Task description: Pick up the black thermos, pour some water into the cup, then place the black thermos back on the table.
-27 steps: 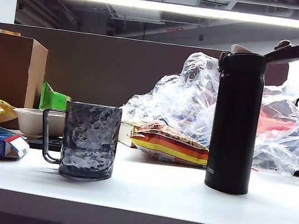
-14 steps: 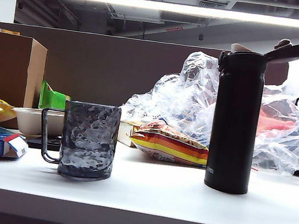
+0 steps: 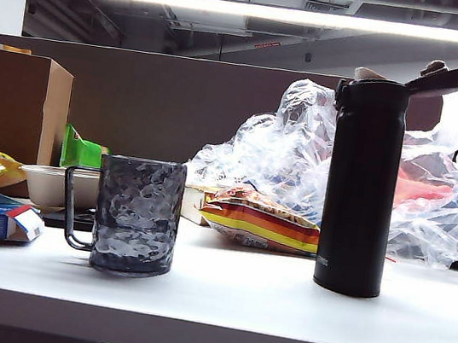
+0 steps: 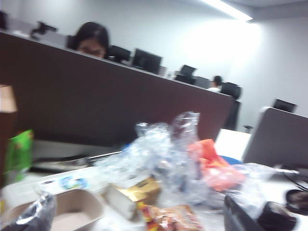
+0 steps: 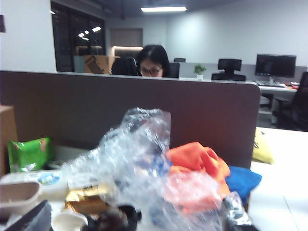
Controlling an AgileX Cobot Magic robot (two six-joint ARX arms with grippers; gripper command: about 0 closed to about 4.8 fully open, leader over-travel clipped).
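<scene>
I see one black thermos (image 3: 362, 183) at frame right and one cup (image 3: 136, 216) at left, on my counter (image 3: 276, 317).
Thermos lid (image 3: 436, 82) open; cup contents unclear; left tool (image 4: 134, 219) and right tool (image 5: 134, 216) spread, empty, facing the plastic bag (image 3: 293, 147).

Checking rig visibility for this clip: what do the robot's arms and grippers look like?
No arm shows in the exterior view. Each wrist view catches only blurred dark fingertips at its edge: left gripper, right gripper. Cables, markings and arm colour cannot be told.
</scene>
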